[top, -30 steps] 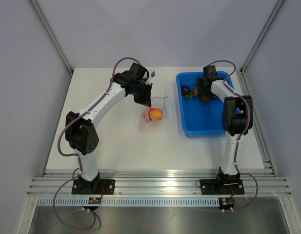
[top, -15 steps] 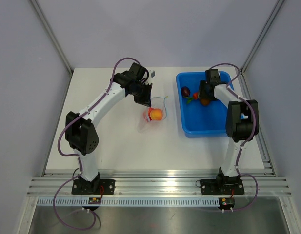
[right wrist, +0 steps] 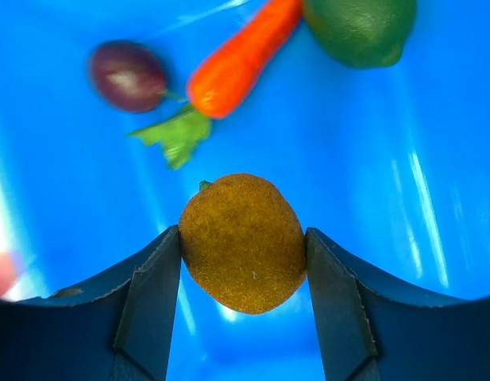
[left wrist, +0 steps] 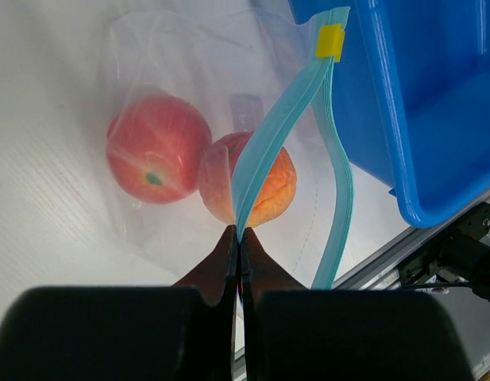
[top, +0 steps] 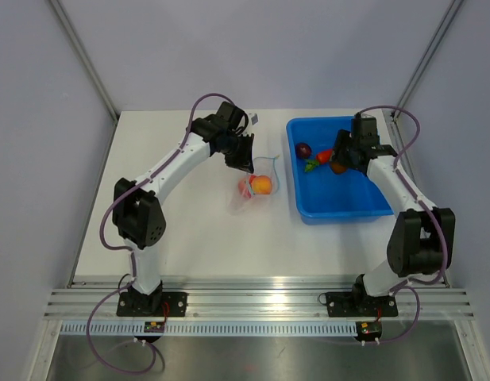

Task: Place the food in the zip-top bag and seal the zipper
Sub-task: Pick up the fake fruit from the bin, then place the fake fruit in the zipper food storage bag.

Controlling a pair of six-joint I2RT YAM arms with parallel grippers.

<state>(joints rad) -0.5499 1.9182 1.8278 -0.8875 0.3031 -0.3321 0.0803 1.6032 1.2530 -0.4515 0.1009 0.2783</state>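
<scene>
The clear zip-top bag lies on the table left of the blue tray; it also shows in the left wrist view. Inside it are a red round and an orange-pink round. My left gripper is shut on one side of the teal zipper strip, holding the mouth open. My right gripper is shut on a brown round fruit, held above the tray floor. In the tray lie a purple round, an orange carrot and a green round.
The blue tray stands at the right of the table, its rim close to the bag's mouth. A small yellow slider sits at the far end of the zipper. Metal rails run along the near table edge.
My right gripper has lifted the brown fruit and swung right within the tray, the arm unfolding. My left gripper shifted slightly right, moving the bag's mouth along.
</scene>
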